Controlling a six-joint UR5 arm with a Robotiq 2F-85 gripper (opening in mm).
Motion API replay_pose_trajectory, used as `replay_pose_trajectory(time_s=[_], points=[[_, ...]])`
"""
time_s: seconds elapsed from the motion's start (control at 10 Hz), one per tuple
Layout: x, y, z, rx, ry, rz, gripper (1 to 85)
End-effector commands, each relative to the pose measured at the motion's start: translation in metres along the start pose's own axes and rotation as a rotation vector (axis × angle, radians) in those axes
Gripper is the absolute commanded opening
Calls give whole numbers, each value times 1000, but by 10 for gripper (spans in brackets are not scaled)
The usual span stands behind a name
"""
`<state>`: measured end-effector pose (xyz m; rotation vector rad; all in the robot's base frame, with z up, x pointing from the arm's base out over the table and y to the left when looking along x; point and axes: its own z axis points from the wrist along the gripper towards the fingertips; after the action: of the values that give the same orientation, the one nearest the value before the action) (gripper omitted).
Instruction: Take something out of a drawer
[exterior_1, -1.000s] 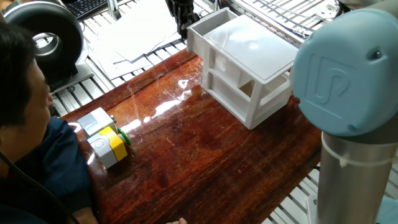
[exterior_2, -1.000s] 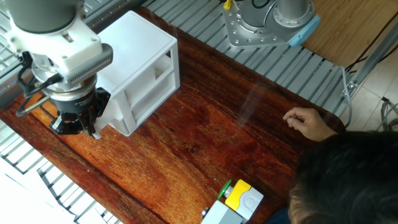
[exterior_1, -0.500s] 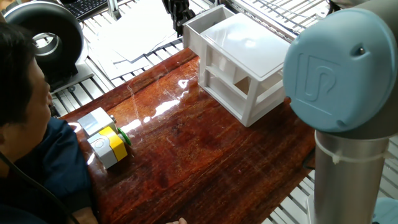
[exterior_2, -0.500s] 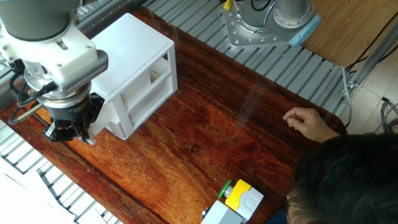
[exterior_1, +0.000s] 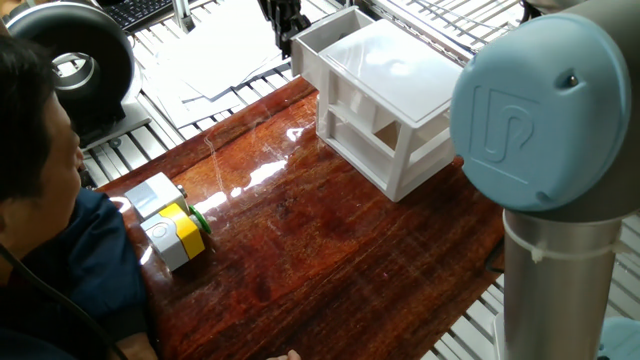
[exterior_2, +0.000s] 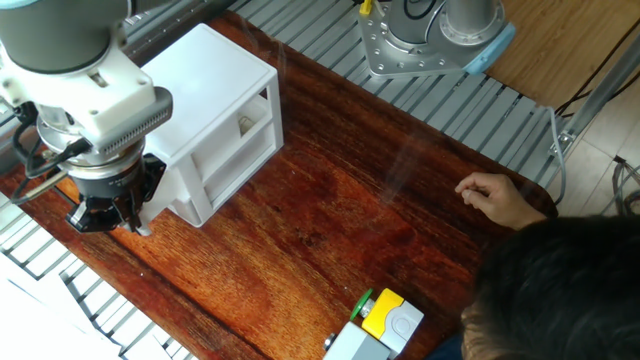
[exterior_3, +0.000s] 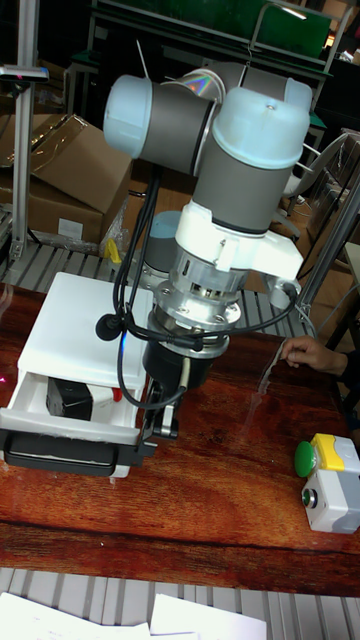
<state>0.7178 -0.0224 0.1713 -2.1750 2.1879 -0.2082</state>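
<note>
The white cabinet (exterior_1: 400, 95) stands at the table's far side, and its upper drawer (exterior_3: 75, 423) is slid out toward the table edge. In the tall fixed view a small black block with a red bit (exterior_3: 68, 397) lies inside the drawer. My gripper (exterior_3: 155, 428) points down at the drawer's front right corner, its fingers closed over the front wall. The gripper (exterior_1: 285, 28) sits at the drawer's outer end (exterior_1: 308, 60). From the other side the gripper (exterior_2: 128, 218) hangs beside the cabinet (exterior_2: 225, 100); the block is hidden there.
A grey-and-yellow block with a green knob (exterior_1: 175, 228) sits at the table's near corner, close to a seated person (exterior_1: 40, 200). The person's hand (exterior_2: 495, 195) rests on the table edge. Papers (exterior_1: 215, 60) and a round black device (exterior_1: 75, 60) lie beyond the table.
My gripper has moved slightly, and the drawer shifted with it. The cabinet shifted slightly the same way. The block by the person stayed put.
</note>
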Motion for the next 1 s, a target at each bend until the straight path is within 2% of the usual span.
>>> replay_pose_trajectory(time_s=[0.0, 0.2, 0.3, 0.4, 0.5, 0.6, 0.8, 0.9], points=[[-3, -1, 0, 1, -10, 8, 10], [1, -8, -1, 24, 2, -6, 13], [0, -14, -1, 48, -1, -12, 30], [-4, -17, -1, 59, -14, -11, 90], [-8, -18, -2, 59, -30, -9, 177], [-9, -20, -3, 61, -31, -12, 210], [-13, -18, -10, 42, -40, -3, 240], [-15, -15, -23, 20, -44, 11, 240]])
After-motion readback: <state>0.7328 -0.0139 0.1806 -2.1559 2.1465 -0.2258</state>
